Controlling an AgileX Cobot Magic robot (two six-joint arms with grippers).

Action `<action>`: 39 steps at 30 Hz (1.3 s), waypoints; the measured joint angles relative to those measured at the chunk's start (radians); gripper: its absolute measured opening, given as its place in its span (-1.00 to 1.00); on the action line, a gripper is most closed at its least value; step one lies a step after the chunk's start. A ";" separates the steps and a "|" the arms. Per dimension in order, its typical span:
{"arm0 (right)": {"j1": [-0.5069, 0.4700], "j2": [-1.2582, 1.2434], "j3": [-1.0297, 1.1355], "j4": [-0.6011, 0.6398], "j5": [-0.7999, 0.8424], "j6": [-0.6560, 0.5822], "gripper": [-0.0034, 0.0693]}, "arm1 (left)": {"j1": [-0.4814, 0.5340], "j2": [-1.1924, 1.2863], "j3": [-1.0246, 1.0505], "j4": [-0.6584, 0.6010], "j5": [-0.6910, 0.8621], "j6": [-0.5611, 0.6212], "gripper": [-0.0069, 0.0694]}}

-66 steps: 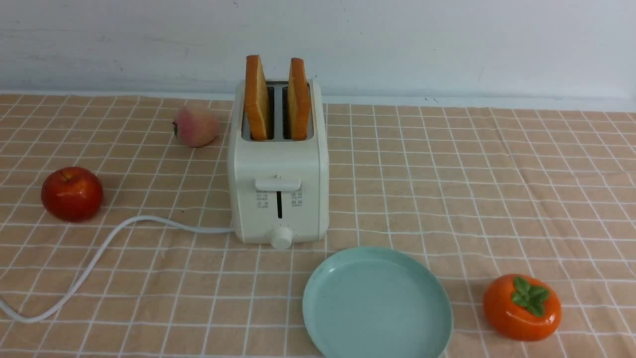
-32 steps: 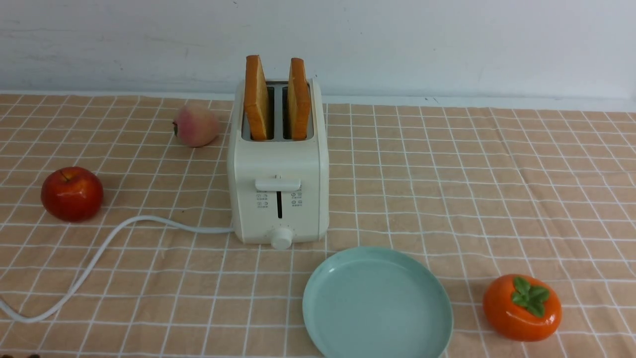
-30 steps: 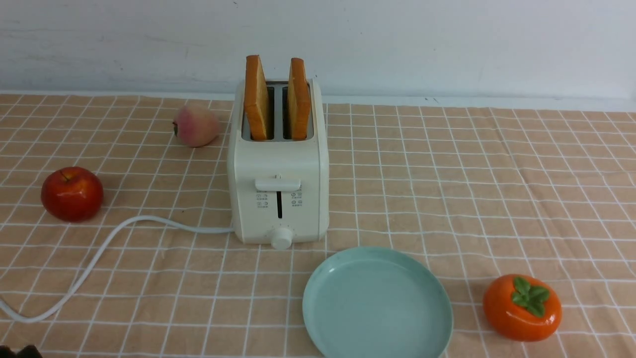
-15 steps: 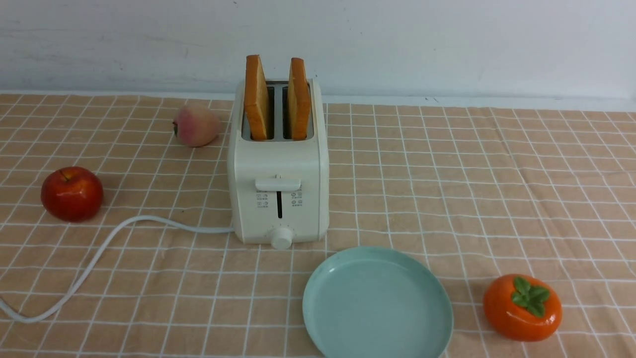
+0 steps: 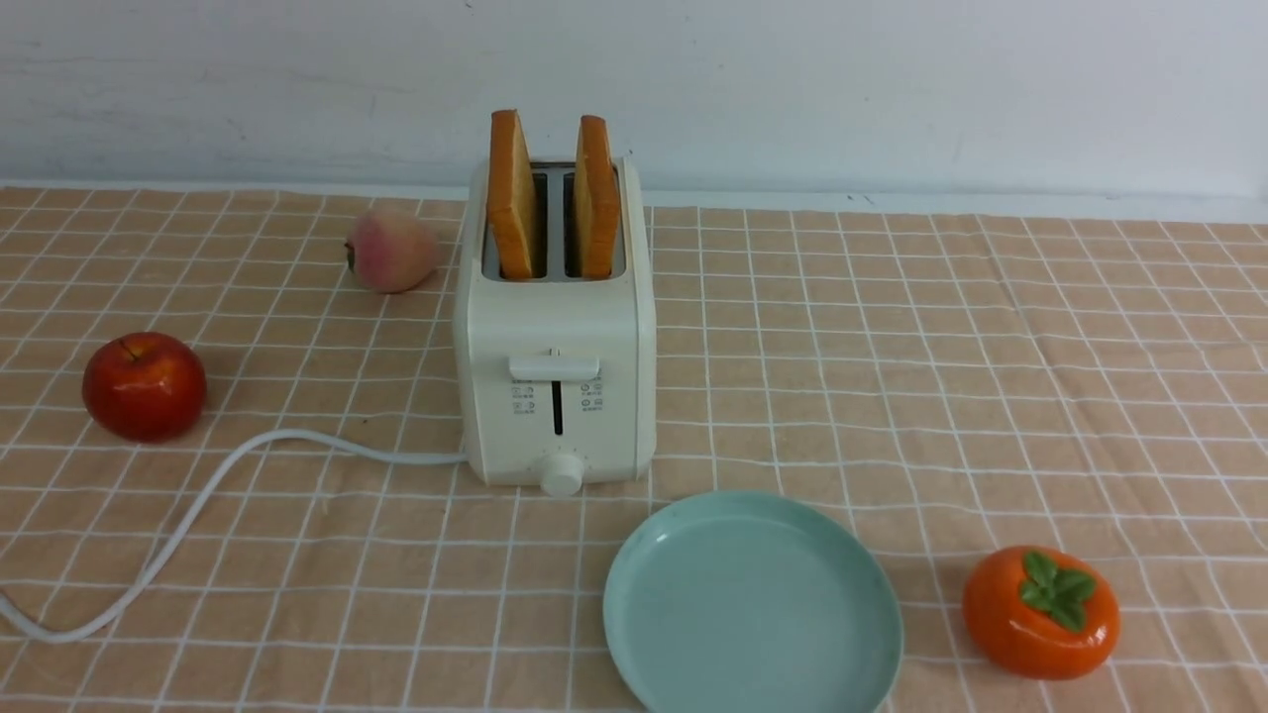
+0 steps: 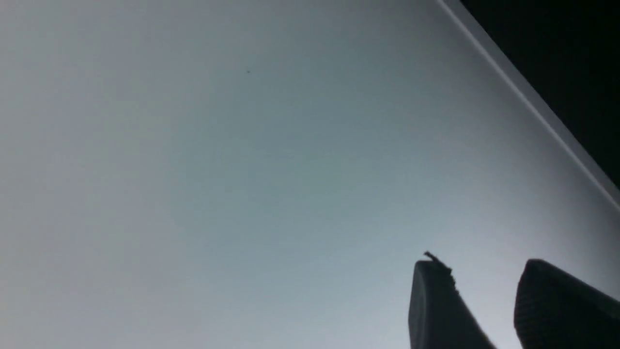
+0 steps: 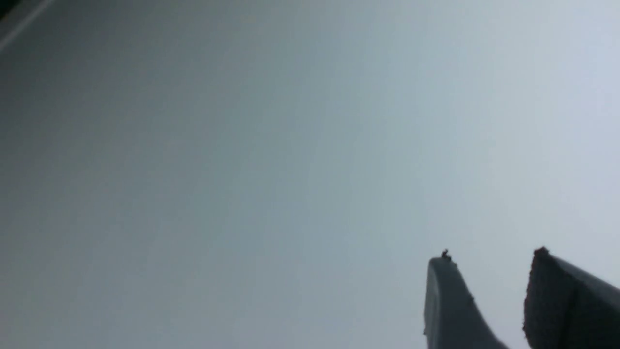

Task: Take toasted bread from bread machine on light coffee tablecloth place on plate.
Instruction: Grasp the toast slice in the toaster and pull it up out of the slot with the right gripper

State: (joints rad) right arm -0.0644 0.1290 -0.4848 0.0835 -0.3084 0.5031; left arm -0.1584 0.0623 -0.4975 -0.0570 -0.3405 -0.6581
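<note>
Slightly parted left claw [image 6: 482,264], right claw [image 7: 491,257], both empty

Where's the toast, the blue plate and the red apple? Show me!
toasted bread [image 5: 512,198], front view, near edge of the left slice.
plate [image 5: 753,604], front view, its bare middle.
red apple [image 5: 145,388], front view, middle of its skin.
</note>
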 joint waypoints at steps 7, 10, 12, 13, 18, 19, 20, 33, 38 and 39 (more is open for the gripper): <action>0.000 0.324 -0.482 -0.259 0.473 -0.011 -0.25 | 0.000 0.277 -0.414 0.015 0.469 0.003 -0.19; 0.000 0.463 -0.573 -0.319 0.692 -0.011 -0.25 | 0.000 0.401 -0.463 0.029 0.652 0.005 -0.19; 0.000 0.539 -0.581 -0.336 0.776 -0.011 -0.25 | 0.000 0.473 -0.465 0.035 0.765 0.005 -0.19; 0.000 0.539 -0.581 -0.336 0.776 -0.011 -0.25 | 0.000 0.481 -0.465 0.037 0.777 0.005 -0.19; 0.000 0.734 -0.554 -0.232 0.869 -0.011 -0.25 | 0.000 0.637 -0.464 0.057 0.971 0.018 -0.19; 0.000 0.785 -0.541 -0.163 0.874 -0.011 -0.25 | 0.000 0.669 -0.464 0.045 1.023 0.021 -0.19; 0.004 0.822 -0.534 -0.109 0.880 -0.016 -0.25 | 0.000 0.686 -0.464 0.032 1.058 0.021 -0.19; 0.282 1.346 -0.621 0.594 1.012 -0.703 -0.24 | -0.002 0.887 -0.464 -0.044 1.508 0.023 -0.19; 0.384 1.452 -0.774 0.667 1.032 -0.815 -0.17 | -0.048 0.896 -0.464 -0.049 1.508 0.032 -0.19; 0.417 1.489 -0.869 0.649 1.039 -0.810 -0.10 | -0.088 0.896 -0.464 -0.049 1.505 0.041 -0.19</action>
State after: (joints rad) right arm 0.3525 1.6176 -1.3541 0.7324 0.7304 -0.3065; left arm -0.2468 0.9585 -0.9610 -0.1061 1.1648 -0.6174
